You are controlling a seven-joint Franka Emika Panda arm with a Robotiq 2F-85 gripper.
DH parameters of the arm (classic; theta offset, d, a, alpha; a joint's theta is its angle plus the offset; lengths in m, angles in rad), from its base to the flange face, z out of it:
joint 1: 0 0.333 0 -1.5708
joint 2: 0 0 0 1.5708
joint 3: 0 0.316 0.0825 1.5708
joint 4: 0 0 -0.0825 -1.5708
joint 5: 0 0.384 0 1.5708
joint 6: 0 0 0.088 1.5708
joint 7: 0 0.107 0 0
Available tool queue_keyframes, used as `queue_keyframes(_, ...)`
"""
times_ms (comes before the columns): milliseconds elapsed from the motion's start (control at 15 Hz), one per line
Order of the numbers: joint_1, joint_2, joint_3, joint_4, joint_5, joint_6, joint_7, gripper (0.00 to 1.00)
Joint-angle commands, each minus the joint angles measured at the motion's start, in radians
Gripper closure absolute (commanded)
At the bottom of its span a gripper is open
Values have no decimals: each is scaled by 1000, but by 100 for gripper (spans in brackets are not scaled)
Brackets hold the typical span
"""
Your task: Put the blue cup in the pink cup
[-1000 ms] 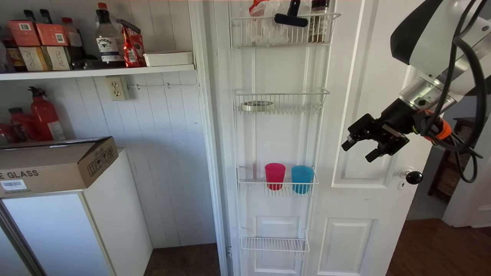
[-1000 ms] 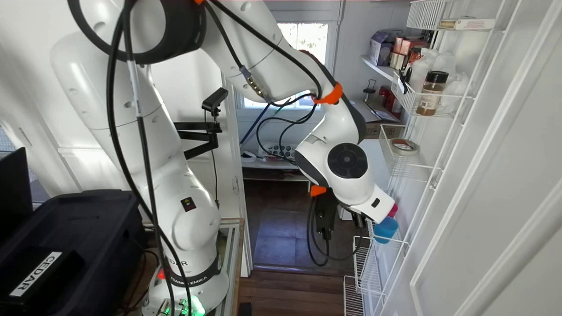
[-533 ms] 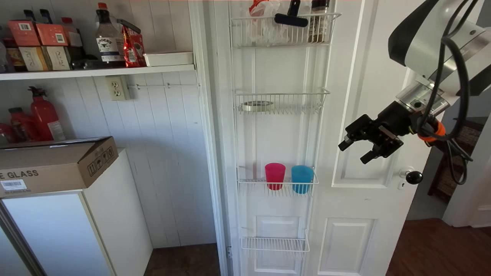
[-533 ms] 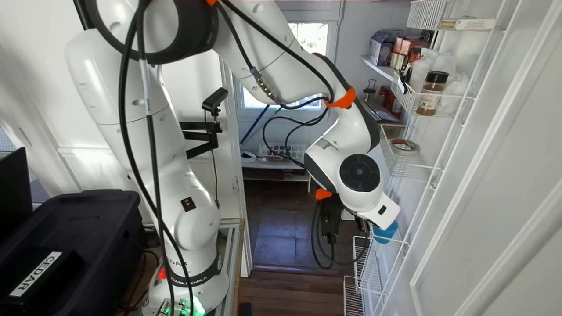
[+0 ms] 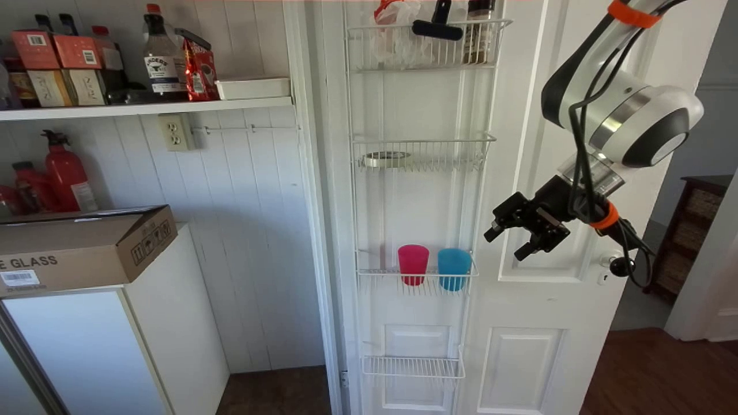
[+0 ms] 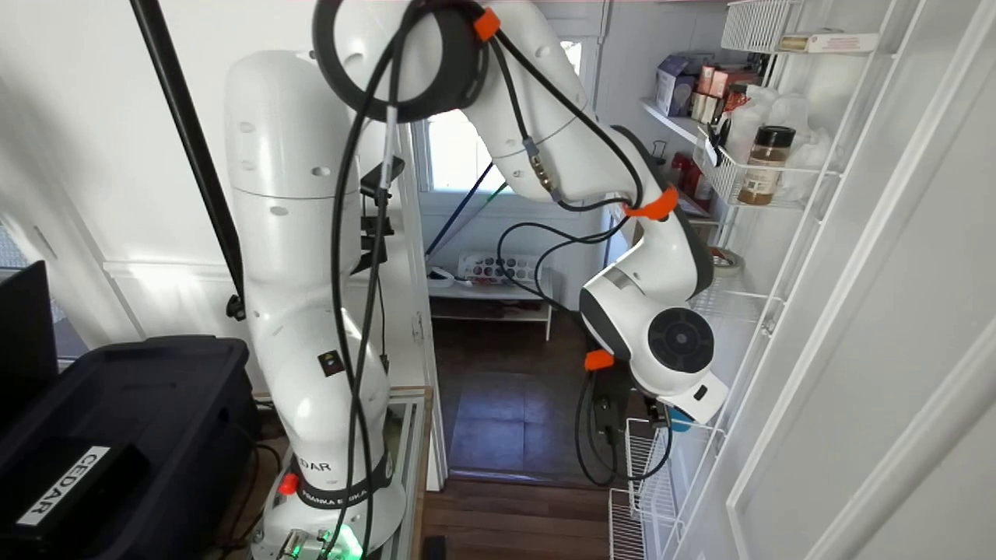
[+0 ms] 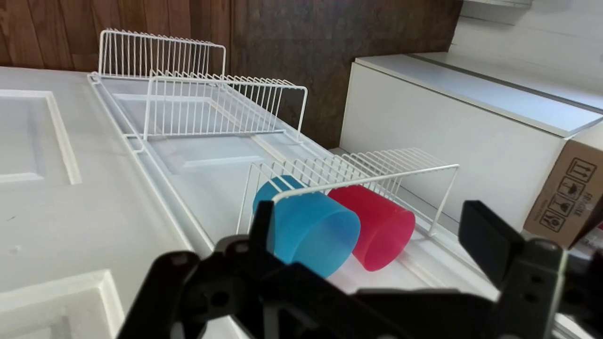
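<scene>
Blue cup (image 5: 454, 270) ahead of the claw (image 5: 507, 243)

White door (image 5: 536, 302) carries a wire rack (image 5: 413, 366): tape roll (image 5: 377, 163) in one basket (image 5: 441, 153), black-capped jar (image 6: 766, 167) and plastic bag (image 5: 399, 47) in the basket above (image 5: 366, 70), black T-shaped tool (image 5: 437, 30) at its front. Wall shelf (image 5: 144, 109) holds red-capped bottle (image 5: 165, 66), orange-red boxes (image 5: 81, 52), red pouch (image 5: 200, 69), shallow white box (image 5: 253, 89); outlet (image 5: 177, 132) just below. Cardboard box (image 5: 75, 268) on white cabinet (image 5: 66, 340), red bottles (image 5: 67, 177) behind. Dark bin (image 6: 167, 343) and window (image 6: 459, 148) in an exterior view.
</scene>
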Motion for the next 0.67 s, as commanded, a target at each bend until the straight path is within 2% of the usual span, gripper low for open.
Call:
queue_keyframes(0,-212,135,243,110,2,46,1,0)
queue_keyframes(67,-246,164,286,130,-16,67,7,0)
queue_keyframes(133,-165,199,210,151,-22,65,12,0)
queue_keyframes(200,-180,221,228,167,-34,82,22,0)
queue_keyframes(600,-158,287,228,242,-4,205,-28,0)
